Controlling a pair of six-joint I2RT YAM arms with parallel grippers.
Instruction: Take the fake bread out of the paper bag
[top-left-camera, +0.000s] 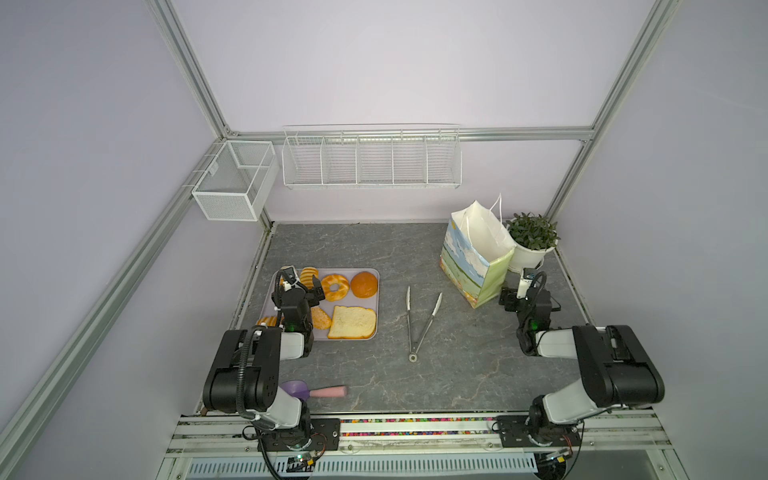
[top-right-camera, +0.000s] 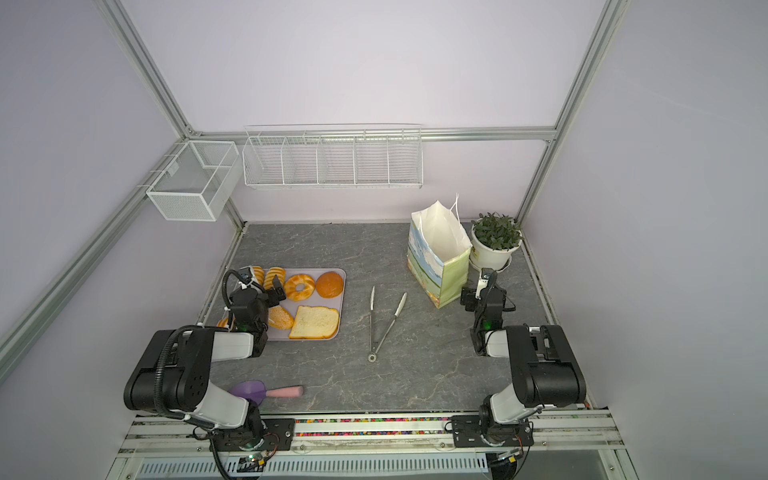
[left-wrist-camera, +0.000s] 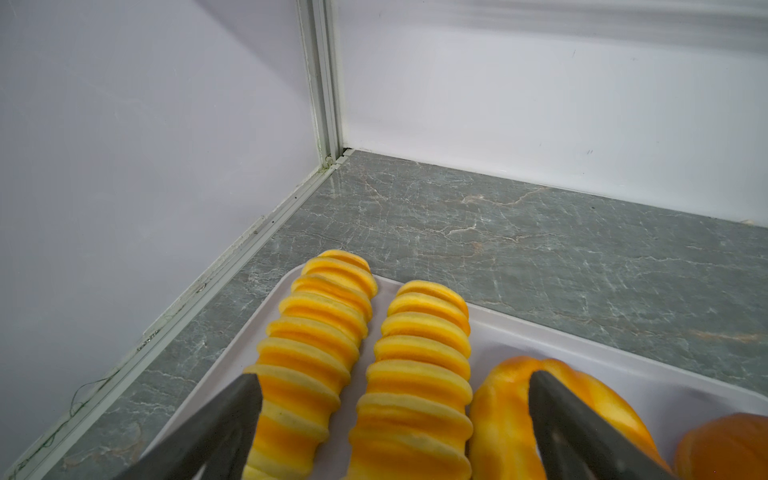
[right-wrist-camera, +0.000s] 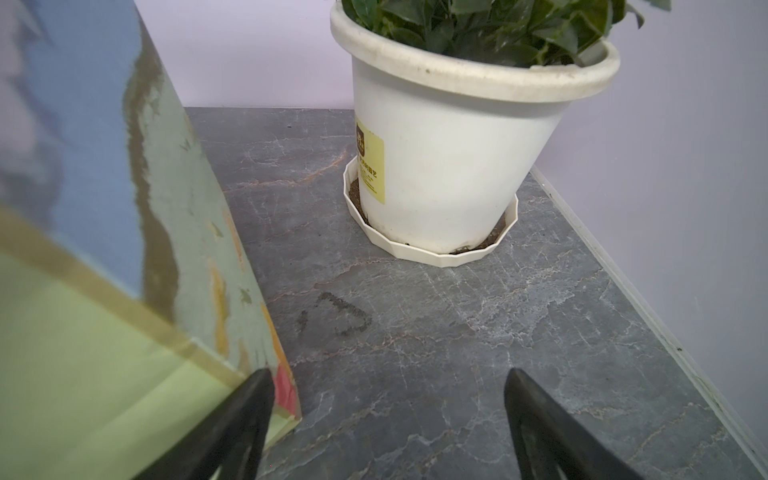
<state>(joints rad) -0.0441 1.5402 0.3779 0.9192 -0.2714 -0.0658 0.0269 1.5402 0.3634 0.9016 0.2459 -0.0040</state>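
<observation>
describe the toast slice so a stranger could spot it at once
On the grey table, find the pale tray at its left. The toast slice lies in the tray's near right corner: the only flat, square, pale piece among rounded golden-orange breads.

The table (top-left-camera: 353, 249) lies open along its far edge and down the middle, apart from the tongs (top-left-camera: 409, 320). The paper bag (top-left-camera: 473, 259) and potted plant (top-left-camera: 531, 243) crowd the far right corner, a gap between them; the loaded tray (top-left-camera: 373, 303) occupies the left edge
</observation>
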